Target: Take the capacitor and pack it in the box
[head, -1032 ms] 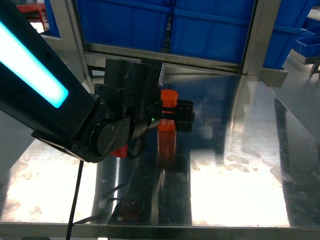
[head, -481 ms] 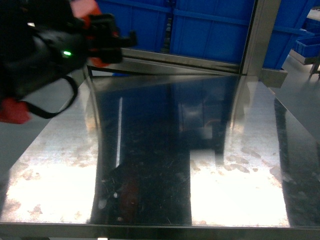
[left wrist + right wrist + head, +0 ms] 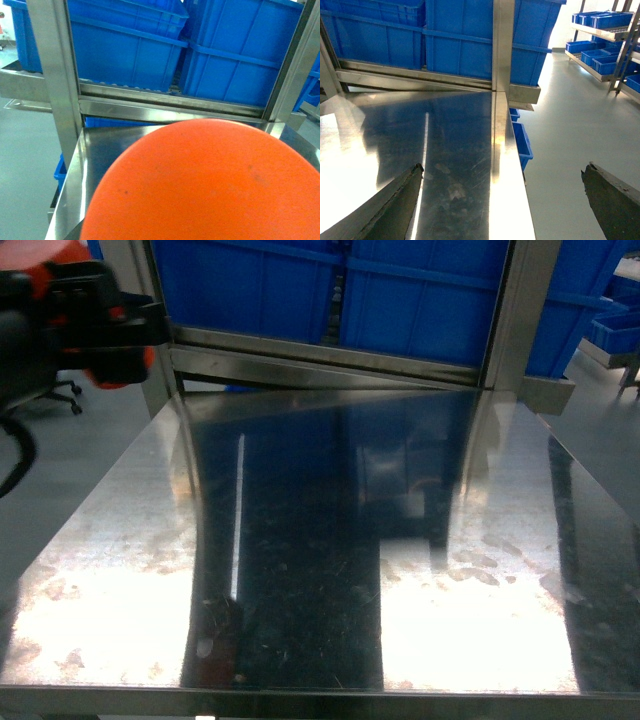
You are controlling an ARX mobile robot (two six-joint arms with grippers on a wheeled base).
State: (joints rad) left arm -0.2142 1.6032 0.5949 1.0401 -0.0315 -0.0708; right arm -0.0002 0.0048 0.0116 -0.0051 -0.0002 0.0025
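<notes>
The capacitor [image 3: 122,372], an orange cylinder, is held at the upper left of the head view, off the left edge of the steel table [image 3: 330,540]. My left gripper [image 3: 120,325] is shut on it, black fingers across its body. In the left wrist view the capacitor's [image 3: 210,185] round orange end fills the lower frame and hides the fingers. My right gripper [image 3: 502,170] hangs open and empty over the table's right edge [image 3: 507,190]; it does not show in the head view. The box is out of view.
Large blue bins [image 3: 400,300] stand behind the table on a steel frame with upright posts [image 3: 510,310]. Small blue bins [image 3: 522,145] sit on the floor right of the table. Racks with more blue bins [image 3: 605,40] stand farther right. An office chair [image 3: 60,395] is at the left.
My left gripper has lifted the capacitor from the middle of the table and carried it up and to the far left. The table surface where it stood is now bare.
</notes>
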